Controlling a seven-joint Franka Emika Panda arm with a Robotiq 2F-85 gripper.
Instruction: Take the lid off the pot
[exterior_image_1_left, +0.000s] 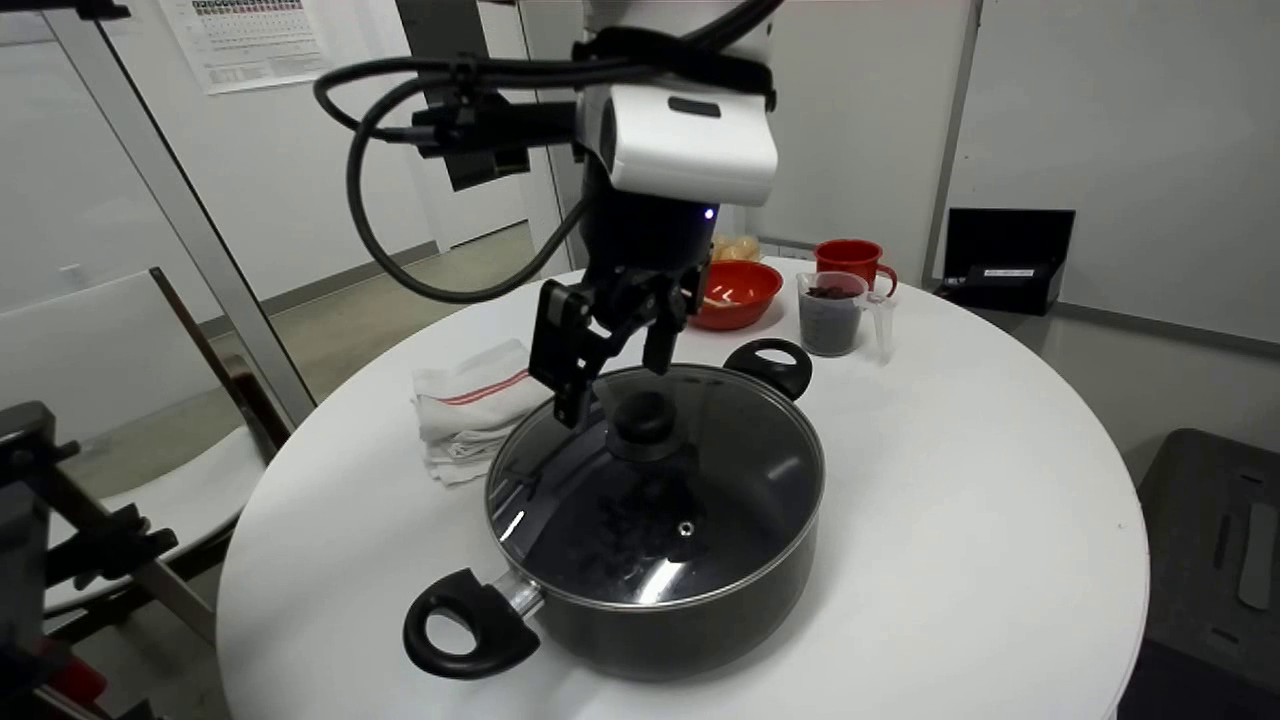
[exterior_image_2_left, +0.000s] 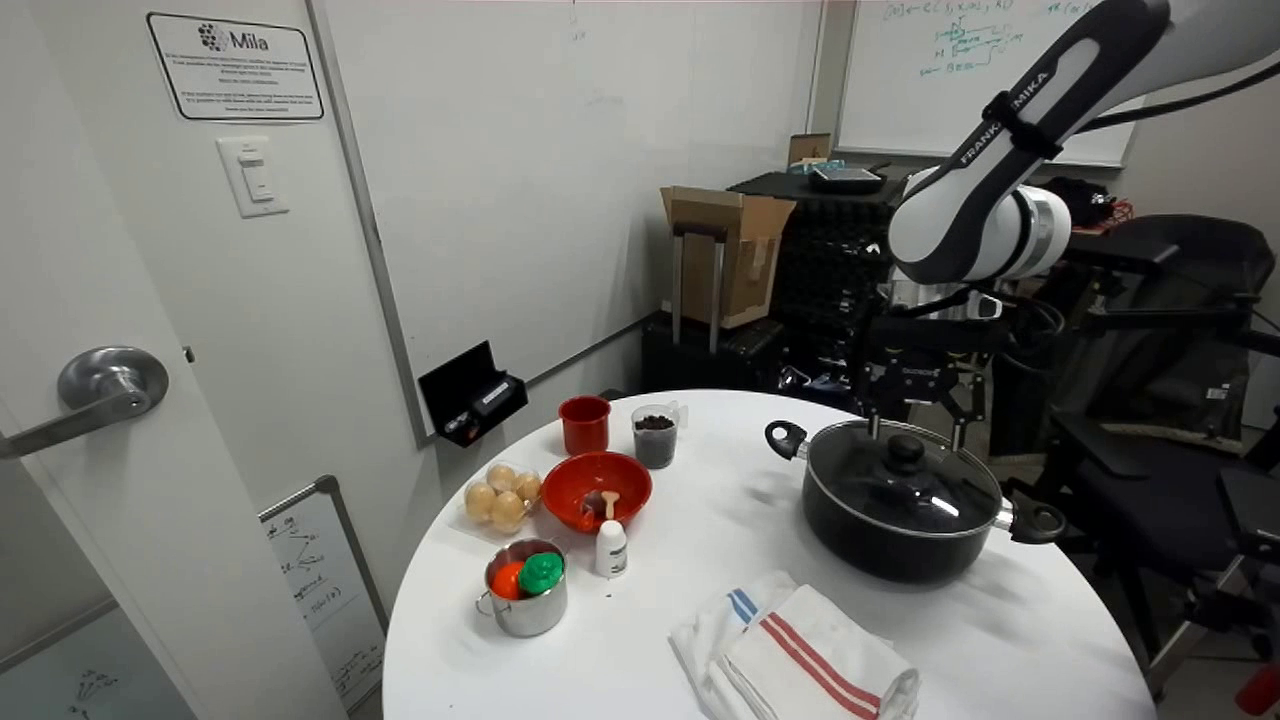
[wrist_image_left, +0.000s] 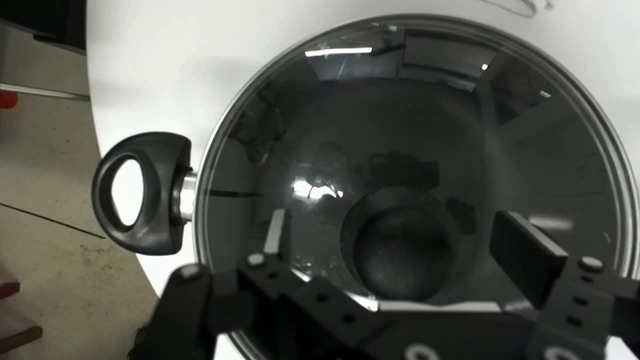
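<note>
Lid (exterior_image_1_left: 660, 500) — on pot (exterior_image_1_left: 680, 635), beneath parted pincer (exterior_image_2_left: 916, 432)

Free room around lid knob (wrist_image_left: 402, 254)

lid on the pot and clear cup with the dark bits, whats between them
Between the lid and the clear cup lies one loop handle of the pot, then a stretch of white tabletop; both exterior views show this.
</note>
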